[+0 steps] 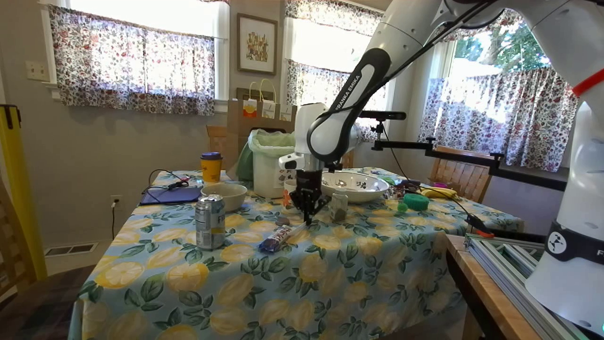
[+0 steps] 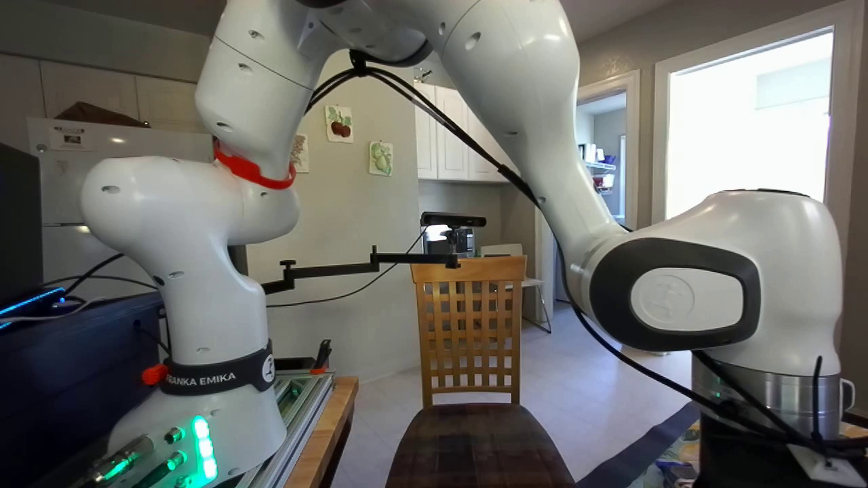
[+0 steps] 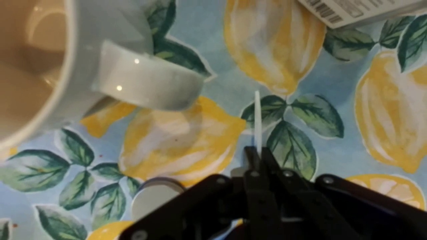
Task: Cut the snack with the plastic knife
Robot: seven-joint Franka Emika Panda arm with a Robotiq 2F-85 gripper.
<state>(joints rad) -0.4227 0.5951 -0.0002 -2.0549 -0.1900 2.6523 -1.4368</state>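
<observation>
Snack [image 1: 275, 240] lies on table [image 1: 245, 257] just beyond the jaws, side away from robot base [image 1: 564, 283], long axis pointing roughly back at them; gripper [image 3: 257, 153] clamped on plastic knife [image 3: 258, 123], which likely needs turning crosswise to cut; knife-to-snack contact unclear

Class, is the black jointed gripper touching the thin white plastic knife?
Touching: the wrist view shows the gripper shut on the knife, protruding from between its tips.

1 white arm [image 2: 515, 81] arching high in both exterior views, forearm [image 1: 406, 28] slanting down to the wrist [image 1: 328, 137], black gripper [image 3: 257, 154] pointing downward — its jaws pinched close at the tips
</observation>
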